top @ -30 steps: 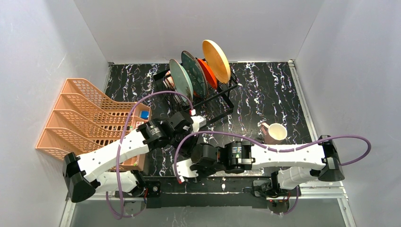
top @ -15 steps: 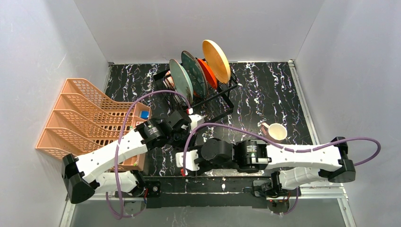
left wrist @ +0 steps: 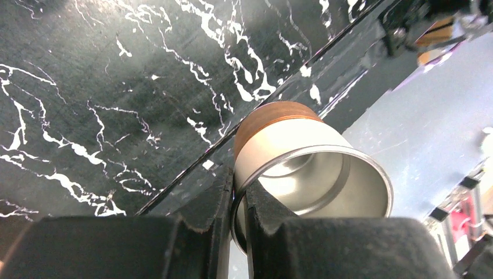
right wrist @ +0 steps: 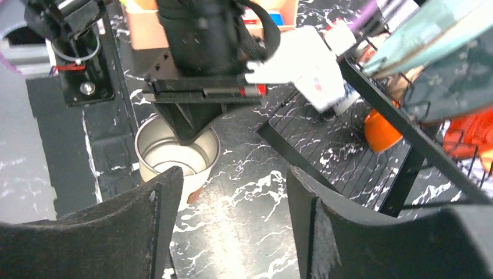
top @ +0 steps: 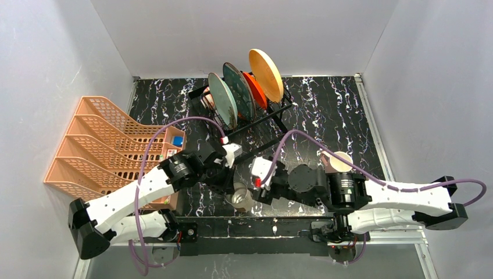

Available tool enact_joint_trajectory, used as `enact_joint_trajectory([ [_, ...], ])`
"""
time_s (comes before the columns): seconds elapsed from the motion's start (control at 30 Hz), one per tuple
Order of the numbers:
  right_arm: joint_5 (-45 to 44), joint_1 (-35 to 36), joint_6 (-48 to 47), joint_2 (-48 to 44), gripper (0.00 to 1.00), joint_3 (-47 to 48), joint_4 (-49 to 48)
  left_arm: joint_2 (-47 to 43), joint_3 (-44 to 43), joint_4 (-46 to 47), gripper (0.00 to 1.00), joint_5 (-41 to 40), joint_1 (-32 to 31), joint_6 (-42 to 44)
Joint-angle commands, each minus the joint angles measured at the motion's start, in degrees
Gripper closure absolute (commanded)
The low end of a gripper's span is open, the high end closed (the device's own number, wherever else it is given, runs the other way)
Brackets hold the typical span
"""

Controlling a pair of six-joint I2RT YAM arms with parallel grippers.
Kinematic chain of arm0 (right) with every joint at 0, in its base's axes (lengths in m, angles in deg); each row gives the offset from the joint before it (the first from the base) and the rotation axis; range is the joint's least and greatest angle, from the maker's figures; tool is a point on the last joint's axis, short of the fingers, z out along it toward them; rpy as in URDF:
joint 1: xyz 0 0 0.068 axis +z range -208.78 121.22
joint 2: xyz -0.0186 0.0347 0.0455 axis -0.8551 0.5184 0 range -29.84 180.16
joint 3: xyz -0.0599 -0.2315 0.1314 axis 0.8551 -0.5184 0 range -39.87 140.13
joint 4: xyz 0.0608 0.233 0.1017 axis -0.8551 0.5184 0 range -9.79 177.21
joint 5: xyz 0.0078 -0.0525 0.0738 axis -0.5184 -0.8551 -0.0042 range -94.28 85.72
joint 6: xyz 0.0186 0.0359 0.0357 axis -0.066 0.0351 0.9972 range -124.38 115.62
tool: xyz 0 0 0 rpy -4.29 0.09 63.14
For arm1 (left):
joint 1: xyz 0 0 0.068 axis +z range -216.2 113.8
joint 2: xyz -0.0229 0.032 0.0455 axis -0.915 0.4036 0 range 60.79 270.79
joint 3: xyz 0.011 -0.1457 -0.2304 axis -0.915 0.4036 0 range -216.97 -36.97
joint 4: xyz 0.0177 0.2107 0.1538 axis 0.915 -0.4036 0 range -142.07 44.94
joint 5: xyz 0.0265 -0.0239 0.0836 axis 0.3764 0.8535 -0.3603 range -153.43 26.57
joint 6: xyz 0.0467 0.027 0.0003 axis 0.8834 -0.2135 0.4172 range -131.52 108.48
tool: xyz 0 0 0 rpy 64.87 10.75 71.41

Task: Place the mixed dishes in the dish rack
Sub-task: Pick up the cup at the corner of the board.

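A steel cup (top: 241, 199) with a copper-brown base is held tilted near the table's front edge. My left gripper (top: 234, 189) is shut on it, one finger inside and one outside the rim (left wrist: 239, 197). The cup (right wrist: 174, 156) also shows in the right wrist view under the left gripper (right wrist: 192, 125). My right gripper (right wrist: 232, 197) stands open just right of the cup, holding nothing. The black wire dish rack (top: 264, 119) holds a yellow plate (top: 265, 74), a red-orange plate (top: 256, 91) and grey-green plates (top: 222, 96) upright. The pink mug (top: 337, 162) sits behind the right arm.
An orange plastic lattice rack (top: 104, 145) fills the left side. The dish rack's lower tier (right wrist: 349, 145) lies close behind my right gripper, with an orange rounded dish (right wrist: 381, 131) under its frame. The table's front edge (left wrist: 349, 75) runs right beside the cup.
My right gripper has opened and risen. My left arm has barely moved, and the steel cup now shows in its grip.
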Motion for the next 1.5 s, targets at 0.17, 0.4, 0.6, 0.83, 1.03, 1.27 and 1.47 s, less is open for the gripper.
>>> enact_joint_trajectory([
  [0.17,-7.86,-0.15,25.97,-9.59,0.12,-8.49,-8.21,-12.36,7.75,17.08,1.0,10.82,8.37,-8.3],
  [0.4,-10.49,-0.17,43.26,-16.56,0.08,-14.35,-12.11,-21.88,12.37,30.08,1.0,11.5,9.87,-16.54],
  [0.6,-9.87,-0.16,53.61,-21.16,0.08,-20.3,-22.29,-28.78,15.31,38.93,1.0,7.89,9.99,-22.75],
  [0.83,-9.45,-0.14,57.42,-21.24,0.05,-24.91,-36.61,-36.66,20.63,49.86,1.0,2.18,9.97,-28.72],
  [1.03,-9.76,-0.14,58.83,-15.74,0.04,-27.4,-54.69,-42.75,24.0,54.31,1.0,-6.3,9.92,-29.92],
  [1.27,-11.51,-0.21,57.41,-3.63,0.02,-23.8,-68.96,-49.76,30.06,63.42,1.0,-13.31,9.87,-29.61],
  [1.47,-9.9,-0.35,54.06,4.19,0.01,-20.05,-79.67,-52.32,33.21,69.24,1.0,-12.24,9.88,-27.53],
])
